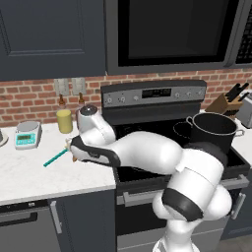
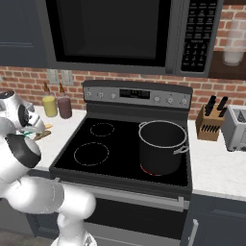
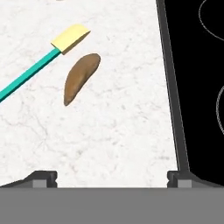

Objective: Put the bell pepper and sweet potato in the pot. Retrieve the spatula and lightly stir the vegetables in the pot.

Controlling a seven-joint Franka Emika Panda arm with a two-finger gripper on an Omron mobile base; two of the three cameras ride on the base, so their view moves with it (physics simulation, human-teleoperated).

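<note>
The brown sweet potato (image 3: 81,78) lies on the white marble counter (image 3: 109,127), just left of the stove edge. Beside it rests the spatula (image 3: 30,75), teal handle running left, its tan-yellow head close to the potato's upper end. My gripper (image 3: 112,178) hovers over the counter short of both, open, fingertips (image 3: 43,177) wide apart with nothing between them. From the left base view the gripper (image 1: 74,151) reaches over the counter left of the stove, by the spatula (image 1: 55,158). The dark pot (image 2: 162,146) stands on the front right burner. The bell pepper is hidden.
A yellow canister (image 1: 64,120) and a small scale (image 1: 27,134) stand at the back of the left counter. The black stove top (image 2: 101,149) lies right of the potato. A knife block (image 2: 210,122) and toaster (image 2: 236,127) sit right of the stove.
</note>
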